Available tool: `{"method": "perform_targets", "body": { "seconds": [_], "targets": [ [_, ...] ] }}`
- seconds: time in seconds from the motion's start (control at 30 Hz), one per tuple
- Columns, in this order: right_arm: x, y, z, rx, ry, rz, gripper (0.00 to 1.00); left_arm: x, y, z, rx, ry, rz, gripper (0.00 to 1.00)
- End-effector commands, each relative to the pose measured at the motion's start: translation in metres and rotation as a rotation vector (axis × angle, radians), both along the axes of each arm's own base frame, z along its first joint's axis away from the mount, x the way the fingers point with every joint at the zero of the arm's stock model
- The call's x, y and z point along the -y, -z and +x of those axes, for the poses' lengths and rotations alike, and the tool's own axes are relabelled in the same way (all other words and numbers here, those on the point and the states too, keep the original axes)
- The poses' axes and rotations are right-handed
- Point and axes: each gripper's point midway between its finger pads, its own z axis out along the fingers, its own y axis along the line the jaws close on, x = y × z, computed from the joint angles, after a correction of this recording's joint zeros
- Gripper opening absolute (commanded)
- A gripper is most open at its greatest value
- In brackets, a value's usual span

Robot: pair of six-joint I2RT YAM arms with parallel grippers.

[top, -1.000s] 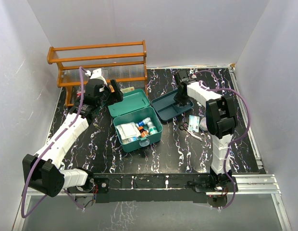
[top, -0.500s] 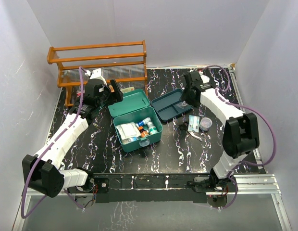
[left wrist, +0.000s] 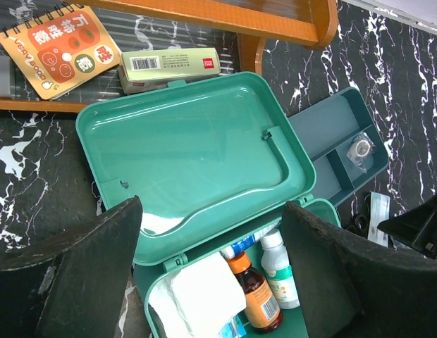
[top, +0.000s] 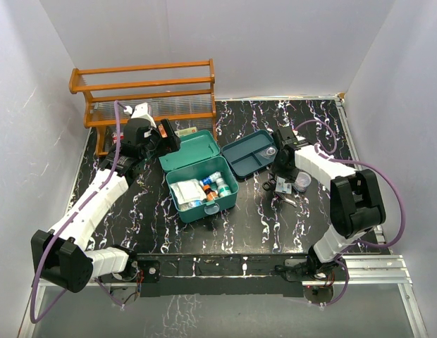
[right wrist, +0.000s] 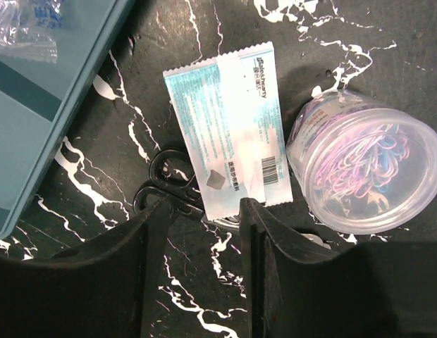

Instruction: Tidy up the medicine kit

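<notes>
Black marbled table (top: pixel 247 218), top view: medicine kit (top: pixel 201 176) sits centre frame, lid open, bottles and gauze inside. Judged outstanding: clear tub (right wrist: pixel 363 169), sachet (right wrist: pixel 229 127) and scissors (right wrist: pixel 165 183), loose at right centre. Left gripper (left wrist: pixel 213 211) hovers over the lid, fingers wide apart, empty. Right gripper (right wrist: pixel 204 211), well right of the kit, fingers apart astride the sachet's lower edge, nothing clamped.

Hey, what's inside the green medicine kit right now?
The medicine kit holds a white packet, an amber bottle and a white bottle. Whatever lies beneath them is covered.
</notes>
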Motion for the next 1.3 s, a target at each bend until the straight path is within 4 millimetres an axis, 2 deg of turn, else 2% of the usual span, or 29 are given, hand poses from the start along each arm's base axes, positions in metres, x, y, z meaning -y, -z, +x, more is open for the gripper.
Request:
{"method": "perform_targets", "body": {
  "seconds": [0.0, 0.17, 0.4, 0.7, 0.8, 0.83, 1.0, 1.27],
  "targets": [
    [0.005, -0.005, 0.024, 0.074, 0.017, -0.034, 0.42, 0.0, -0.015, -0.003, 0.044, 0.005, -0.028, 0.79],
    [0.009, -0.002, 0.043, 0.08, 0.012, -0.083, 0.41, 0.0, -0.017, 0.0, 0.049, 0.004, -0.027, 0.79],
    [0.011, 0.015, 0.057, 0.03, -0.009, -0.135, 0.36, 0.001, -0.02, 0.004, 0.054, 0.006, -0.024, 0.79],
    [0.017, 0.028, 0.056, -0.012, 0.016, -0.177, 0.17, 0.002, -0.019, 0.008, 0.052, 0.006, -0.016, 0.79],
    [0.015, 0.03, 0.056, -0.016, 0.017, -0.168, 0.05, 0.003, -0.019, 0.009, 0.052, 0.009, -0.014, 0.79],
    [0.015, 0.028, 0.058, -0.01, 0.018, -0.164, 0.0, 0.003, -0.018, 0.009, 0.05, 0.008, -0.012, 0.79],
    [0.011, 0.006, 0.063, 0.035, 0.068, -0.13, 0.0, 0.001, -0.02, 0.009, 0.054, 0.007, -0.008, 0.79],
    [-0.018, -0.039, 0.068, 0.103, 0.174, 0.073, 0.0, 0.0, -0.02, 0.006, 0.055, 0.002, -0.008, 0.79]
  ]
}}
